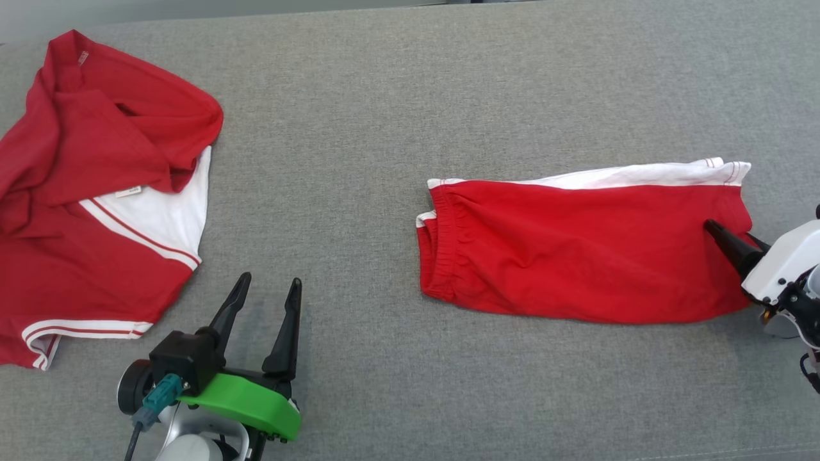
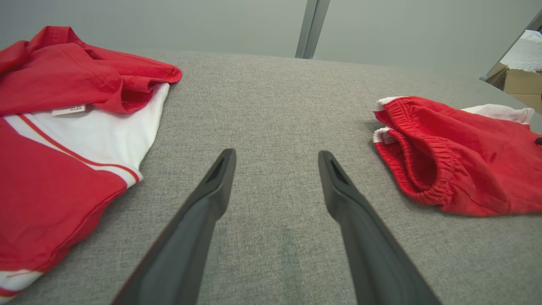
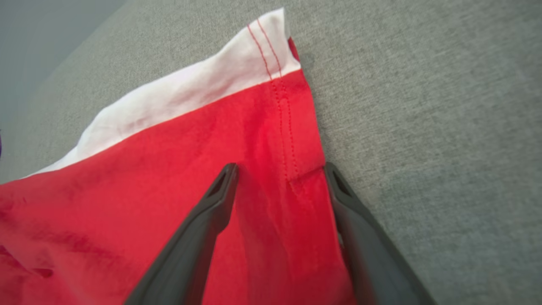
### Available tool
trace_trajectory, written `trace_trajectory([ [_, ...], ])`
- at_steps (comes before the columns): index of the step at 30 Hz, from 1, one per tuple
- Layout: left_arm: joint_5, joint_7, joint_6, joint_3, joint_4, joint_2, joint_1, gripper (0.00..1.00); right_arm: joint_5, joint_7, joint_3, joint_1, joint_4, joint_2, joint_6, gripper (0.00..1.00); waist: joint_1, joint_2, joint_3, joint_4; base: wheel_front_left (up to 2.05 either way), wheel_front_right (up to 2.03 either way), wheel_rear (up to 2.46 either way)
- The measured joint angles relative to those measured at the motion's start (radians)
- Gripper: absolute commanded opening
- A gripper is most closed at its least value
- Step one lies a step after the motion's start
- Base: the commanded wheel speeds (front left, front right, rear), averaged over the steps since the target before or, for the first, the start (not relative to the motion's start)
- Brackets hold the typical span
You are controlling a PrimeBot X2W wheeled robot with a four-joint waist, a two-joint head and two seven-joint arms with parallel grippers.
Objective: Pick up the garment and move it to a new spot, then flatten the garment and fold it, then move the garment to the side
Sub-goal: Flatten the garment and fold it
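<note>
R tool [image 3: 280,167] on folded red/wht shorts [image 1: 576,256]

Our left gripper [image 1: 270,280] sits low on our left, its two dark fingers [image 1: 288,326] spread well apart and pointing forward. Our right gripper [image 1: 730,234] comes in from our right on a white wrist [image 1: 785,259], jaws parted, angled leftward.

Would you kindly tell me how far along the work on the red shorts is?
Done, apparently: the red shorts lie folded in half lengthwise on the grey surface, away from the crumpled shirt. In hand: the right gripper, jaws open, straddles the hem edge, not yet closed on it; the left gripper hangs open over bare surface. Left: likely another fold and the move aside.
</note>
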Motion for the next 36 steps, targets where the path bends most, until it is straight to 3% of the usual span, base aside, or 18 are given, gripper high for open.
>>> trace_trajectory([
  [11,-0.001,0.000,0.002,0.011,-0.003,-0.002,-0.005,1.00,-0.034,0.064,0.027,-0.054,0.025,-0.023,-0.009,0.99,0.0000,0.0000,0.006,0.023,0.00,0.00,0.00],
  [12,-0.001,0.000,0.004,0.012,-0.004,-0.002,-0.005,1.00,-0.034,0.065,0.028,-0.054,0.025,-0.024,-0.010,0.79,0.0000,0.0000,0.008,0.023,0.00,0.00,0.00],
  [13,-0.001,0.000,0.005,0.014,-0.003,-0.002,-0.005,1.00,-0.034,0.065,0.029,-0.054,0.028,-0.024,-0.010,0.48,0.0000,0.0000,0.010,0.024,0.00,0.00,0.00],
  [14,-0.001,0.000,0.005,0.015,-0.003,-0.002,-0.005,1.00,-0.034,0.065,0.029,-0.055,0.030,-0.024,-0.010,0.24,0.0000,0.0000,0.010,0.024,0.00,0.00,0.00],
  [15,-0.001,0.000,0.005,0.017,-0.003,-0.002,-0.005,1.00,-0.034,0.067,0.029,-0.056,0.032,-0.024,-0.010,0.16,0.0000,0.0000,0.011,0.024,0.00,0.00,0.00],
  [16,-0.001,0.000,0.005,0.018,-0.003,-0.002,-0.005,1.00,-0.033,0.068,0.028,-0.057,0.033,-0.023,-0.010,0.00,0.0000,0.0000,0.012,0.024,0.00,0.00,0.00],
  [28,-0.002,-0.006,0.013,0.031,-0.003,-0.002,-0.005,1.00,0.060,0.062,-0.025,-0.070,0.044,0.031,-0.003,0.00,0.0000,0.0000,0.009,-0.002,0.00,0.00,0.00],
  [36,-0.004,-0.006,0.013,0.030,-0.004,-0.002,-0.004,1.00,0.068,0.061,-0.088,-0.068,0.067,-0.050,-0.010,0.00,0.0000,0.0000,0.008,-0.033,0.00,0.00,0.00],
])
